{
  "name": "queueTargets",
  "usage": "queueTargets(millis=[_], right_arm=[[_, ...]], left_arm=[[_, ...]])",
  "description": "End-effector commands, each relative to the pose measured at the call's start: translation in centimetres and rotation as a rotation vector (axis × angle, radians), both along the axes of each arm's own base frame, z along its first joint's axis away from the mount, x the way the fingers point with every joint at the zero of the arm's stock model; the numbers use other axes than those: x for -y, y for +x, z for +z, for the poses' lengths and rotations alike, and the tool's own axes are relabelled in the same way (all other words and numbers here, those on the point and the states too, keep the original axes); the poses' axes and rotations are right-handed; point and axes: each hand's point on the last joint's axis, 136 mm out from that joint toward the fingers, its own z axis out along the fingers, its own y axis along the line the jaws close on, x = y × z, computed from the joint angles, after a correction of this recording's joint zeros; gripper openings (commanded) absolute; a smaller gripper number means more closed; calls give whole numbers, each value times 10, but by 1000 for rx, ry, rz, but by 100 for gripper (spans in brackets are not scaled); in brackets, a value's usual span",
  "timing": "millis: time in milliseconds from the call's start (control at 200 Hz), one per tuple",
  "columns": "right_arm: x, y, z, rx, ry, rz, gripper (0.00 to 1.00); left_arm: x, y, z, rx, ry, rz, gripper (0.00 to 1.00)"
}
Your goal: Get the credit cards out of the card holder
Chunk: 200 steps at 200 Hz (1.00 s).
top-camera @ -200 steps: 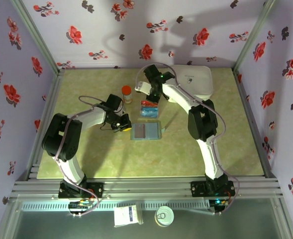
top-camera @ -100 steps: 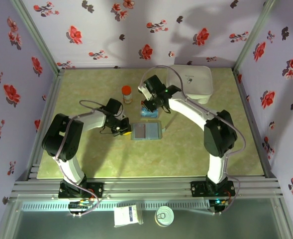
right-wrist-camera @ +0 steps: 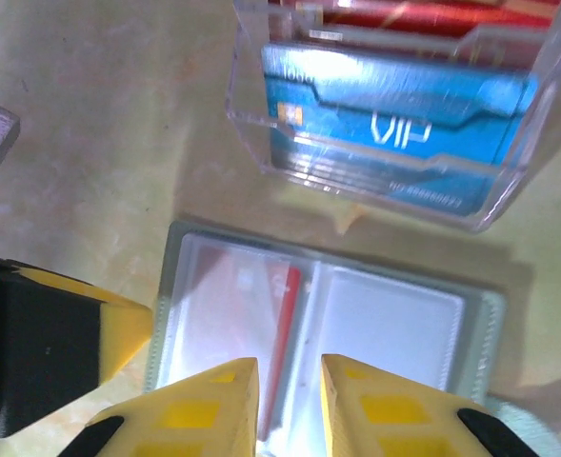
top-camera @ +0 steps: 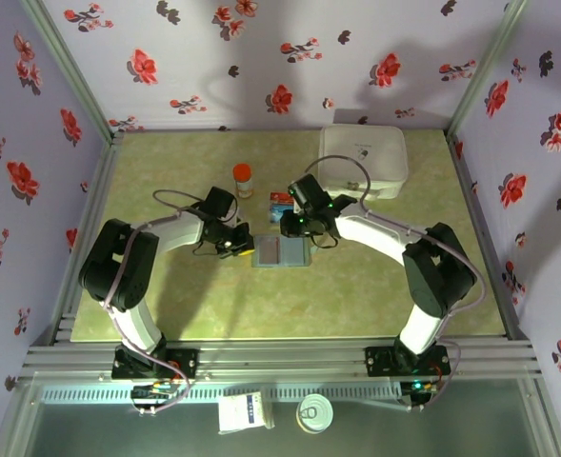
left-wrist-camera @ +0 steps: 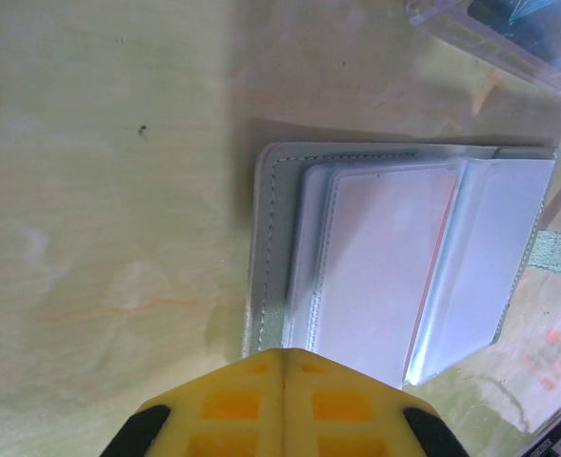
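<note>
The card holder (top-camera: 295, 254) lies open on the table, grey-blue with clear sleeves (left-wrist-camera: 385, 276). A red credit card (right-wrist-camera: 286, 319) sits in its left sleeve beside the centre fold. My left gripper (top-camera: 243, 246) is shut, its yellow tip (left-wrist-camera: 282, 358) resting at the holder's left edge (left-wrist-camera: 269, 248). My right gripper (top-camera: 290, 233) hovers just above the holder's (right-wrist-camera: 470, 314) middle, fingers a narrow gap apart (right-wrist-camera: 290, 381) with nothing between them. A blue credit card (right-wrist-camera: 394, 124) and a red one (right-wrist-camera: 423, 14) stand in a clear stand (top-camera: 281, 201) behind the holder.
An orange-capped bottle (top-camera: 243, 178) stands left of the clear stand. A large white zip case (top-camera: 363, 160) lies at the back right. Flowered walls close in the table on three sides. The left gripper's yellow finger (right-wrist-camera: 118, 328) sits close to my right fingers.
My right gripper has come forward from the clear stand to over the card holder. The left gripper has kept its place at the holder's left edge.
</note>
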Motion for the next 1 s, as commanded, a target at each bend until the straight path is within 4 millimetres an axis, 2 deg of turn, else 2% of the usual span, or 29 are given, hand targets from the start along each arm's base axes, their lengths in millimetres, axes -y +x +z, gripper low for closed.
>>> queueTargets(millis=[0, 180, 280, 405, 525, 745, 995], right_arm=[[-23, -8, 3, -69, 153, -44, 24], [-32, -17, -16, -165, 202, -72, 22], [-38, -19, -23, -199, 215, -75, 25], [-46, -20, -30, -238, 238, -75, 34], [-47, -21, -38, -261, 234, -91, 36], [-57, -25, -48, -312, 258, -72, 26], [-60, -27, -61, -354, 233, -64, 27]], left_arm=[[11, -3, 4, -2, -28, -15, 3], [7, -7, -5, -19, 2, -13, 2], [0, -10, -12, -22, 46, -15, 2], [-5, -11, -19, -29, 76, -20, 2], [-5, -12, -21, -37, 79, -17, 1], [-10, -13, -21, -41, 102, -21, 1], [-20, -14, -20, -30, 146, -27, 1]])
